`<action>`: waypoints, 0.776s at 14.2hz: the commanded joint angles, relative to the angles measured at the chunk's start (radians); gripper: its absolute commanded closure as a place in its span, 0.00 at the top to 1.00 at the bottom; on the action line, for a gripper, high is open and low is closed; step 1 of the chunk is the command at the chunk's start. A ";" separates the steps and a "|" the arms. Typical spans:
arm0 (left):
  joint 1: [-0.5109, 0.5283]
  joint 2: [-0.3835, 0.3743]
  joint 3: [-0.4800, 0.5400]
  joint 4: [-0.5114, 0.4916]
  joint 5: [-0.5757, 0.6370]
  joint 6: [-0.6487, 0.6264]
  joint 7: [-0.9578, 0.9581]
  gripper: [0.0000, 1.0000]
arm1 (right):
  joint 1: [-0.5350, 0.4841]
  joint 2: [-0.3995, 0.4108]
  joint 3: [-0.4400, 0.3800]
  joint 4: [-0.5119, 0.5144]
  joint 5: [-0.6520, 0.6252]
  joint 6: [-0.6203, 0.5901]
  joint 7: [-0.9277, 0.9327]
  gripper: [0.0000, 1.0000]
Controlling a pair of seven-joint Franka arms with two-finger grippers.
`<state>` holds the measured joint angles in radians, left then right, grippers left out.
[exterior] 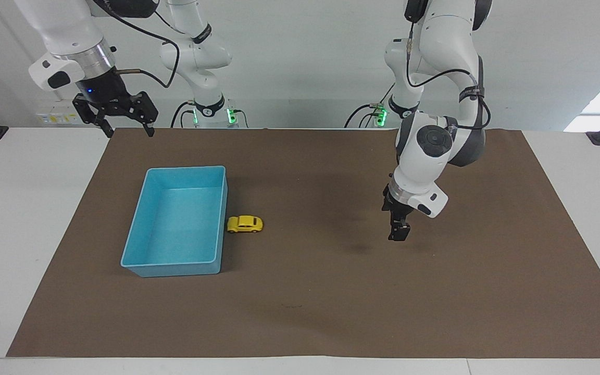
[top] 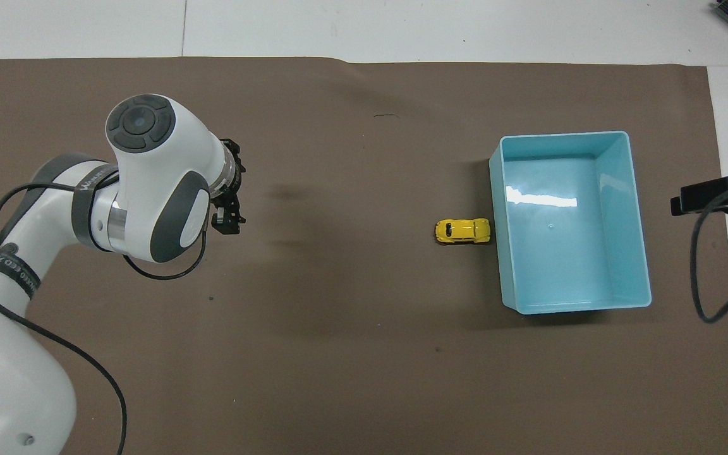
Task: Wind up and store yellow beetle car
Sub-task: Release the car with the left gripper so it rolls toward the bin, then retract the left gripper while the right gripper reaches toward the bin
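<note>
The small bright yellow toy beetle car (exterior: 245,224), rounded and glossy with dark windows and black wheels, was seen standing on its wheels on the brown paper mat (exterior: 331,302), its nose touching or just short of the outer wall of the light blue rectangular plastic tray (exterior: 146,263). It was outside the tray, on the side toward the left arm, and nothing was held against it.

The left gripper (exterior: 398,233) was seen in the air over bare mat, well apart from the car, with its jaws parted and nothing between them. The right gripper (exterior: 120,122) was held waiting over the mat's edge at the right arm's end of the table, its fingers spread wide and empty.

The car was judged to be light, stiff and smooth, and apt to roll away on its wheels if nudged along its length. A hold across the body's two flanks, taken from above at mid-length, was judged safest; the curved roof and bonnet would likely let the fingertips slip off.
</note>
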<state>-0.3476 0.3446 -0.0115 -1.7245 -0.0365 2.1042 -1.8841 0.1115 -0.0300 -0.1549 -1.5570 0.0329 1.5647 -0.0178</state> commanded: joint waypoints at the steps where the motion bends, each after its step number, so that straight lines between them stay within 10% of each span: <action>1: 0.018 -0.012 -0.007 0.017 0.017 -0.018 0.031 1.00 | -0.004 -0.007 0.000 -0.005 0.008 -0.003 -0.010 1.00; 11: 0.116 -0.177 -0.002 0.031 0.006 -0.067 0.393 1.00 | 0.004 -0.007 0.008 -0.002 0.007 -0.012 -0.020 1.00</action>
<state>-0.2460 0.2029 -0.0077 -1.6808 -0.0362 2.0693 -1.5734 0.1158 -0.0300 -0.1537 -1.5570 0.0330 1.5647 -0.0182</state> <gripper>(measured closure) 0.000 0.000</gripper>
